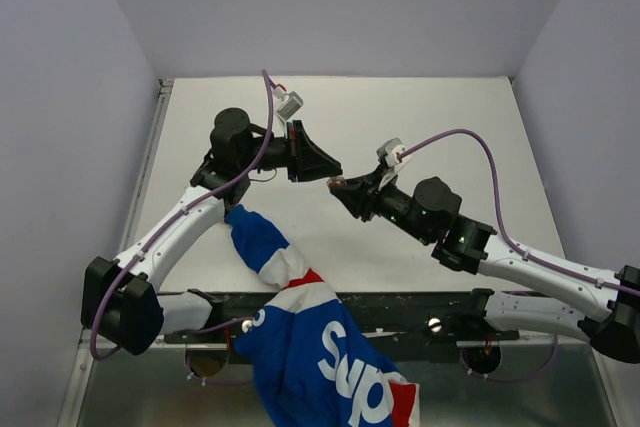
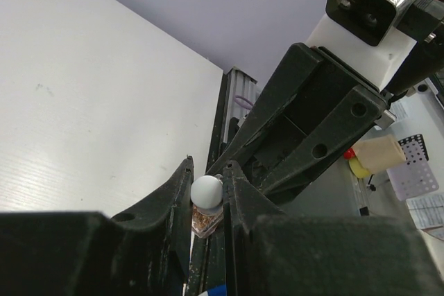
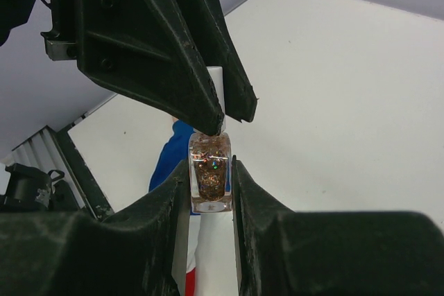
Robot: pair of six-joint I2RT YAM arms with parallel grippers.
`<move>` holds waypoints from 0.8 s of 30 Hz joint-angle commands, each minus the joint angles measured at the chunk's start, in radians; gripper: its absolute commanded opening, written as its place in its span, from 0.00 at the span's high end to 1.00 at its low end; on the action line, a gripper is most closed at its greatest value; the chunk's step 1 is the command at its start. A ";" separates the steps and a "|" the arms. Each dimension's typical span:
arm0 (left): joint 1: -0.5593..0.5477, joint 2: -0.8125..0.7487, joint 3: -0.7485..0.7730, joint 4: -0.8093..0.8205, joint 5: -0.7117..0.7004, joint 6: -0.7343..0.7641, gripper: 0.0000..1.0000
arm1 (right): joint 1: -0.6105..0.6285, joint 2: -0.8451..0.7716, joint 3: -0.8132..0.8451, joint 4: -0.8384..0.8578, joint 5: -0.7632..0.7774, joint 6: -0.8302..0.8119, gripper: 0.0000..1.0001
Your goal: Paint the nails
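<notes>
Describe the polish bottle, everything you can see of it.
The polish bottle is small, with a square, clear, glass-looking body holding coppery-pink glitter, topped by a pale rounded cap. It is held in the air above the white table. The right tool is shut on the clear body; the left tool is pinched on the cap. Whether the cap is unscrewed cannot be told.

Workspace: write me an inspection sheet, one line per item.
Surface: white table, matte.
Job's things: polish bottle held up between both hands, pale cap on; nails not visible; blue, white and red sleeve reaches under the left arm.
Clutter: nothing seen.
Hands: left hand shut on the cap; right hand shut on the bottle.
Cables: a purple cable along each arm.
Surroundings: lilac walls.
</notes>
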 commanded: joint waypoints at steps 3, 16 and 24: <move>-0.044 -0.012 -0.039 0.070 -0.034 -0.025 1.00 | 0.006 -0.035 -0.006 0.080 0.056 0.011 0.99; -0.071 -0.040 -0.069 0.129 -0.103 -0.055 0.77 | 0.004 -0.085 -0.040 0.124 0.073 -0.007 0.99; -0.071 -0.049 -0.056 0.122 -0.138 -0.040 0.27 | 0.004 -0.096 -0.049 0.126 0.057 -0.015 0.99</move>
